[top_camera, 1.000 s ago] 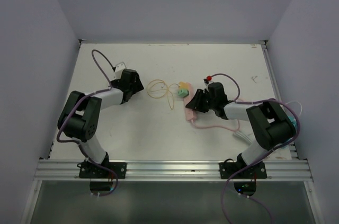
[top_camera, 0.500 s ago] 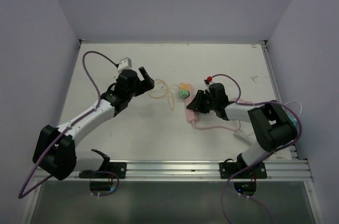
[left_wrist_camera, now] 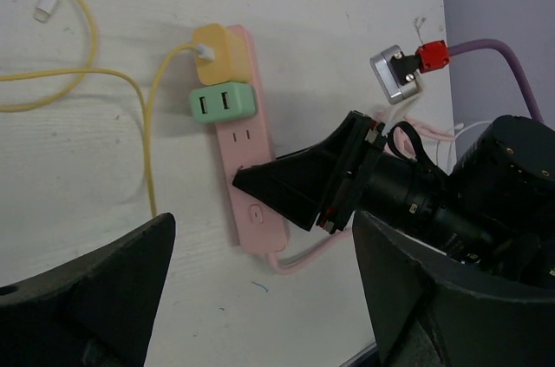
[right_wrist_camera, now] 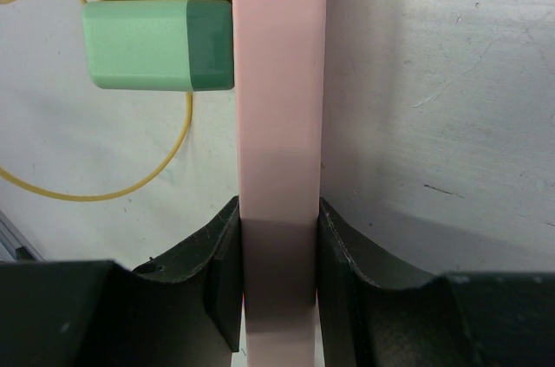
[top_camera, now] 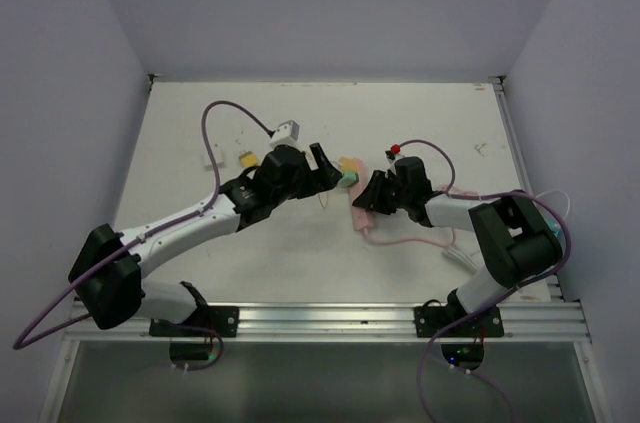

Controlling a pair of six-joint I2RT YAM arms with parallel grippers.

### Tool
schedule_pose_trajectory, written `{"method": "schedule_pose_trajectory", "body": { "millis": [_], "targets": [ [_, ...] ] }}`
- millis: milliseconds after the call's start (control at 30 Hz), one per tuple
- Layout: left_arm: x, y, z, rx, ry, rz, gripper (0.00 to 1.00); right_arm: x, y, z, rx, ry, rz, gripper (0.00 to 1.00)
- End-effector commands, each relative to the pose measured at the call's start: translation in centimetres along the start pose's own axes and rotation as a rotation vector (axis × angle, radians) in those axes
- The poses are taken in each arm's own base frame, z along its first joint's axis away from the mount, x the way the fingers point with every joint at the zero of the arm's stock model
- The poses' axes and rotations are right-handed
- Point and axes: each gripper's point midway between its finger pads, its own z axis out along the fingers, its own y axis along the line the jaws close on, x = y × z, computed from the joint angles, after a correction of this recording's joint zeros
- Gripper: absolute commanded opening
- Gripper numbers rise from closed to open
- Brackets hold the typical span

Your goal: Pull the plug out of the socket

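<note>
right gripper (right_wrist_camera: 277, 241) clamped on pink strip (right_wrist_camera: 277, 81) | left gripper (left_wrist_camera: 260, 241) spread wide, empty, near the plugs | 2 plugs seated side by side at strip's end: green plug (right_wrist_camera: 156, 44), yellow plug (left_wrist_camera: 219, 52)

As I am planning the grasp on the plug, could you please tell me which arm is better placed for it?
Left. The left hand is open and faces the green plug and yellow plug, while the right hand is shut on the pink power strip, bracing it.
</note>
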Motion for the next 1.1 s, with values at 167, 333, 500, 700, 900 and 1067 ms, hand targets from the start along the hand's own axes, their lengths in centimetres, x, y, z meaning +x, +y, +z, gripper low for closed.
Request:
{"method": "schedule_pose_trajectory", "body": {
  "millis": [167, 333, 500, 700, 900, 1067],
  "targets": [
    [0.4, -4.6, 4.1, 0.039, 0.011, 0.0, 0.8, 8.6, -6.7, -1.9, 0.226, 0.284, 0.027, 0.0],
    [1.2, -4.6, 6.7, 0.015, 0.048, 0.005, 0.79, 8.8, -6.5, -2.0, 0.218, 0.291, 0.028, 0.0],
    [1.9, -2.5, 8.9, -0.025, 0.079, -0.005, 0.77, 9.1, -6.6, -2.0, 0.217, 0.3, 0.03, 0.0],
    [2.1, 0.9, 10.7, -0.058, 0.117, -0.035, 0.76, 8.8, -6.3, -1.8, 0.199, 0.287, 0.023, 0.0],
    [2.0, 1.2, 12.2, -0.017, 0.149, -0.025, 0.76, 8.9, -6.3, -1.7, 0.193, 0.292, 0.024, 0.0],
    [2.1, 1.5, 12.9, -0.013, 0.169, -0.027, 0.76, 8.9, -6.2, -1.7, 0.188, 0.294, 0.021, 0.0]
  ]
}}
